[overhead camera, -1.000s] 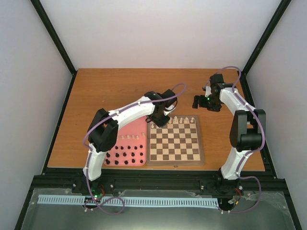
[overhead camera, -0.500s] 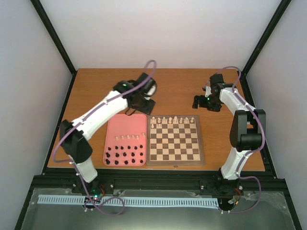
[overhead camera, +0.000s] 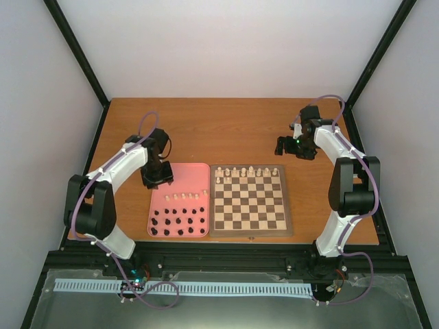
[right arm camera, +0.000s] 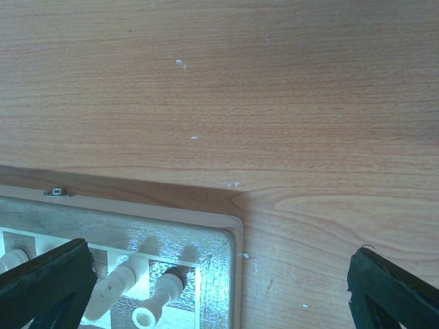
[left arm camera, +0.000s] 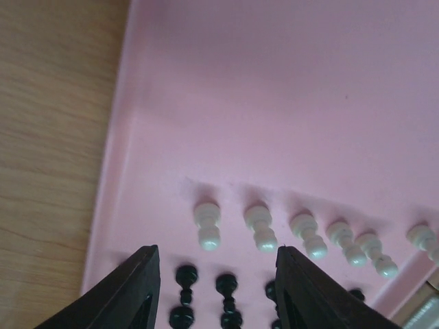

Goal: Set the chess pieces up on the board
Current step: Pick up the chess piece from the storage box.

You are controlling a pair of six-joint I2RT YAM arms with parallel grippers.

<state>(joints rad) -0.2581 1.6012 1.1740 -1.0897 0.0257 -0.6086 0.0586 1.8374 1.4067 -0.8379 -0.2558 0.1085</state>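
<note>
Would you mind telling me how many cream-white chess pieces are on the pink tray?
6 chess pieces, side by side in one row on the pink tray, beside the black pieces; the rightmost sits at the frame edge, so more may be hidden.

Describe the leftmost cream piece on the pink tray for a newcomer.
Left of the chessboard lies a pink tray. Cream pieces form a row beyond its black pieces; the leftmost cream piece ends that row, nearest the tray's left wall.

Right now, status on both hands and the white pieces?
Left hand open, empty, over white pawns in pink tray. Right hand open, empty, beyond board. White pieces on its far row. Nothing blocking.
</note>
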